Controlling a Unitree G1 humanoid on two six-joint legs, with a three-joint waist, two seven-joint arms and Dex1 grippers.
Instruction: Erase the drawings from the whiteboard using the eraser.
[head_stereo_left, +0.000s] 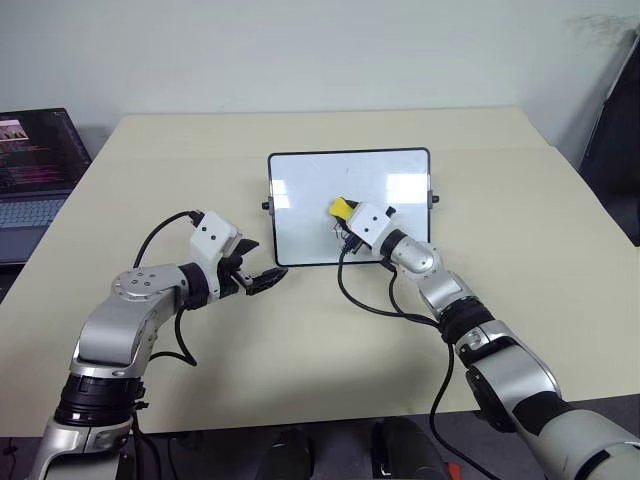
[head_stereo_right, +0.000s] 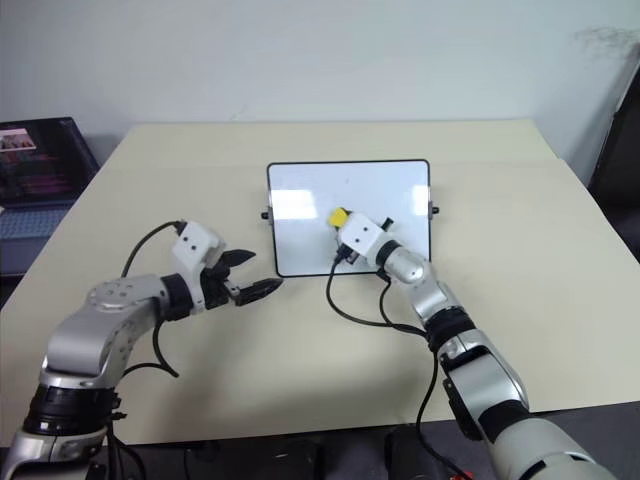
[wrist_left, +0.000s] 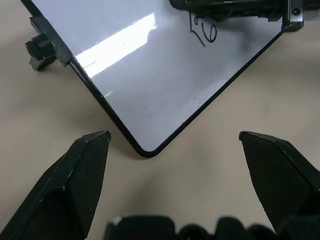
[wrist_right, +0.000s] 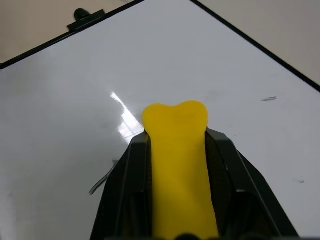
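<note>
Eraser first: the yellow block sits clamped between the two black fingers of the right gripper, its long axis running straight out along them so that its rounded end sticks out past the tips. In the right wrist view that end points over the bare white of the whiteboard; whether its underside already touches the surface I cannot tell.

What the wipe turns on is where the drawings lie from that yellow tip. In the left wrist view a thin black scribble shows on the board close against the dark body of the right hand, toward the board's lower edge. The eraser's tip points away toward the board's upper side. By my reading the marks are behind and below the tip, not ahead of it, so the stroke would need to draw down the board rather than push on.

Outward from there, the board stands propped up on the tan table, roughly centred, long side across. The left gripper hangs just off the board's lower left corner, fingers apart and holding nothing, pointing at that corner. The right arm is plainly the one nearer the marks.

Hard to make out: the right hand covers most of the scribbles in the head views, so their number and how much ink is left stay unclear. A laptop sits cut off at the far left.
</note>
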